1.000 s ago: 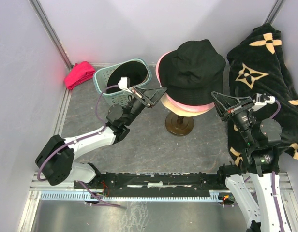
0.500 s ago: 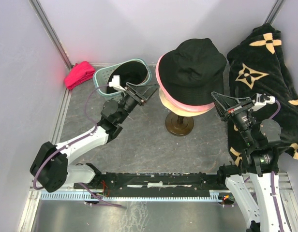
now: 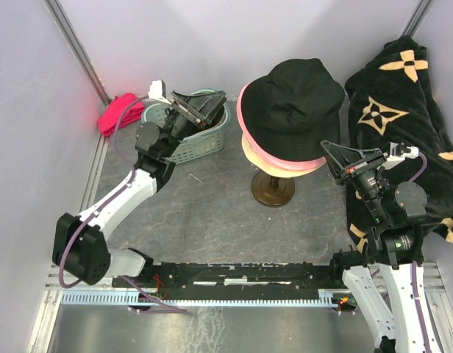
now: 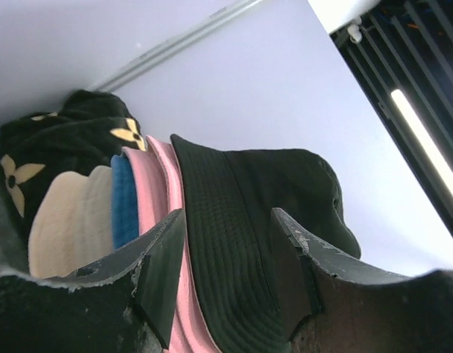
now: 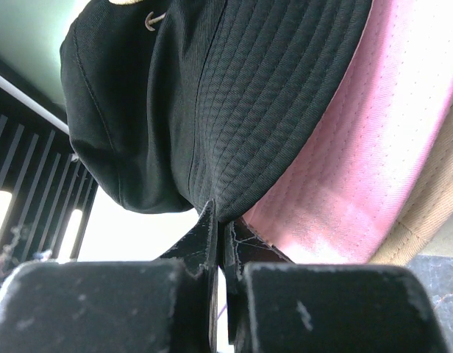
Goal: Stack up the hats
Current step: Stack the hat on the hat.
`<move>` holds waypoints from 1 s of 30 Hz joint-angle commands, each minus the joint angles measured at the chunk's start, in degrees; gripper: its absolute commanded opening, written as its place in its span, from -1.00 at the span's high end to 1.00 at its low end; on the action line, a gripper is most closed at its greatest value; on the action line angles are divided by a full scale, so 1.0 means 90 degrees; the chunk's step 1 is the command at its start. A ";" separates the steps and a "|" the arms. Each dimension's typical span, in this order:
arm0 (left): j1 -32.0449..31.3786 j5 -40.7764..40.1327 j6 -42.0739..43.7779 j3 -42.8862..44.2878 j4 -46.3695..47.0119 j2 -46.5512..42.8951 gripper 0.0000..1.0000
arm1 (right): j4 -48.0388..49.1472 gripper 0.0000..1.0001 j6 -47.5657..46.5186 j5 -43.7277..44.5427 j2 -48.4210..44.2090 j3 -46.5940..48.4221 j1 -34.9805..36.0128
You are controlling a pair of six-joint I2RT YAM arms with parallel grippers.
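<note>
A: What is the left end effector (image 3: 212,109) doing?

B: A second ago it sat almost clenched against the brims at the side of the stack. Since then it has swung away and spread its jaws. It is released, with nothing between the fingers, and it hangs over the green basket (image 3: 188,145).

A: Where are the hats from there?

B: Off to its right, well apart. Its wrist camera looks back at them. The black hat (image 4: 300,191) is on top and the pink hat (image 4: 154,191) is under it. Below those come a blue hat (image 4: 123,198) and a cream hat (image 4: 68,220), all on the stand (image 3: 273,190).

A: And the right end effector (image 5: 220,220)?

B: It has clenched fully in that same second. Its tips touch the edge of the black brim just ahead of it, with the pink brim alongside. I cannot tell whether any fabric is pinched. The flowered cloth (image 3: 403,95) lies behind it on the worktop (image 3: 212,213).

A: What does that mean for the stacking?

B: My reading is that the black hat is placed and let go. The left arm looks to be going to the basket for another, but its contents are hidden beneath the arm.
</note>
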 commanded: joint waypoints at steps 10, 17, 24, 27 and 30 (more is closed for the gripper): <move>0.0257 0.2135 -0.1039 0.1394 0.0307 0.1250 -0.07 | -0.0018 0.96 -0.0240 -0.0251 -0.0026 0.0095 0.0002; 0.0404 0.2148 -0.0943 0.1373 0.0128 0.1128 -0.02 | -0.0088 0.96 -0.0290 -0.0261 -0.0035 0.0134 0.0004; 0.0588 0.1904 -0.0224 0.1433 -0.0818 0.0704 0.00 | -0.0125 0.96 -0.0319 -0.0281 -0.0062 0.0150 0.0002; 0.0586 0.1835 -0.0071 0.1481 -0.0997 0.0633 0.00 | -0.0137 0.96 -0.0332 -0.0290 -0.0065 0.0177 0.0006; 0.0589 0.1899 -0.0263 0.1491 -0.0613 0.0694 0.00 | -0.0181 0.96 -0.0346 -0.0299 -0.0073 0.0198 0.0009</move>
